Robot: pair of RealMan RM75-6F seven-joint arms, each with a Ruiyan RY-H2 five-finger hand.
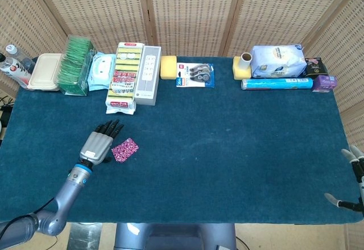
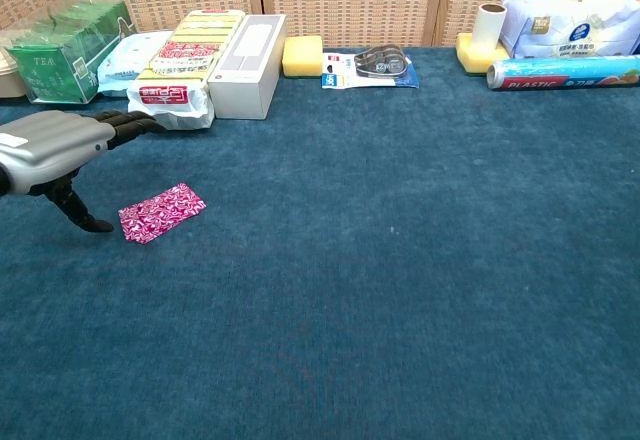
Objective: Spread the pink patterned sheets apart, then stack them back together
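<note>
Table (image 1: 227,142) surface is a deep teal, carpet-like nap, with boxes and packets lined along its far edge. Left robot hand (image 1: 96,146), grey-backed with dark fingers extended, holds nothing and sits just beside the pink patterned sheets (image 1: 124,149), a flat rectangular stack lying on the nap. Right robot hand (image 1: 354,176) shows only partly at the table's right edge; it grips nothing.

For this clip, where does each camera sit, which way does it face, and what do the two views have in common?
Head view: high above the near table edge, looking steeply down on the whole blue table; shows the left hand with its forearm and the right hand at the right edge.
Chest view: lower, looking across the table toward the wicker screen; shows only the left hand.
Shared: left hand, pink patterned sheets, back row of goods.
</note>
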